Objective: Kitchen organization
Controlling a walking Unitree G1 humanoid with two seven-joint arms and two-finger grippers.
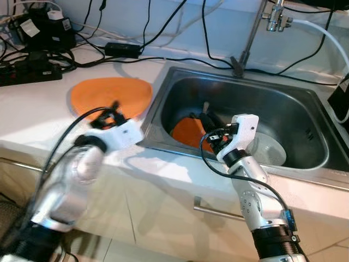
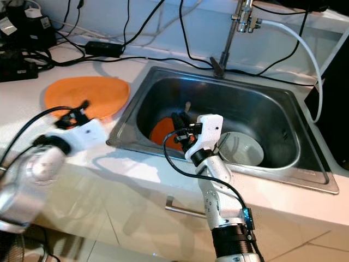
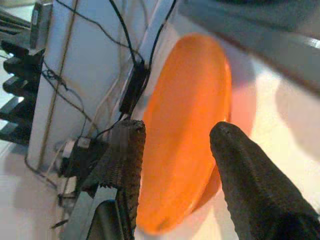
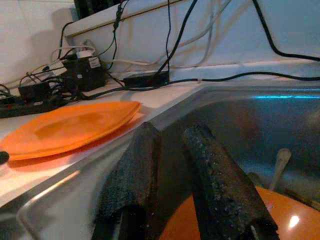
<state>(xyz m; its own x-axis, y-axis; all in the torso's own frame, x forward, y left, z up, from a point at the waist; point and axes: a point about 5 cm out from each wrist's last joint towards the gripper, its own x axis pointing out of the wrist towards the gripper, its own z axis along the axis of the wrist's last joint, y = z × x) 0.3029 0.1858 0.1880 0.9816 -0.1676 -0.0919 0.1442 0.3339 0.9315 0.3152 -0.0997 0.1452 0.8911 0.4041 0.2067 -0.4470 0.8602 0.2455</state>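
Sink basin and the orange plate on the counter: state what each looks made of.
Sink basin: brushed stainless steel, judging by its grey metallic sheen and soft reflections. Orange plate: probably plastic or melamine, given its uniform bright colour and smooth, faintly glossy surface; glazed ceramic can't be ruled out.

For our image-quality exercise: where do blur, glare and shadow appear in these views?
Left eye view: the left gripper and its silver arm are motion-blurred. Left wrist view: the flat orange plate on the white counter is soft. Right wrist view: a blue glare streak marks the steel sink rim. Right eye view: arm shadows cross the counter front.
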